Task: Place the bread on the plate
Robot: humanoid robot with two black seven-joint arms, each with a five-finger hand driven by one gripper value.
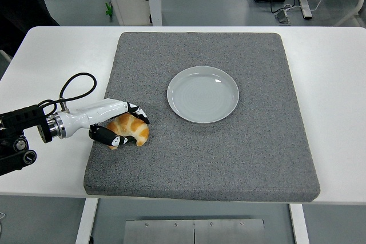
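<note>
A golden croissant [131, 129] lies on the left part of the grey mat [240, 141]. My left hand [123, 124] wraps around it: the white fingers curl over its top and the black thumb presses in from below. The bread still touches the mat. An empty pale grey plate [202, 94] sits to the upper right of the bread, about a hand's width away, near the mat's middle. My right hand is out of view.
The mat covers most of the white table [337, 84]. A black cable loop [77, 87] rises from my left wrist. Beyond the table's far edge are a white post and cables on the floor.
</note>
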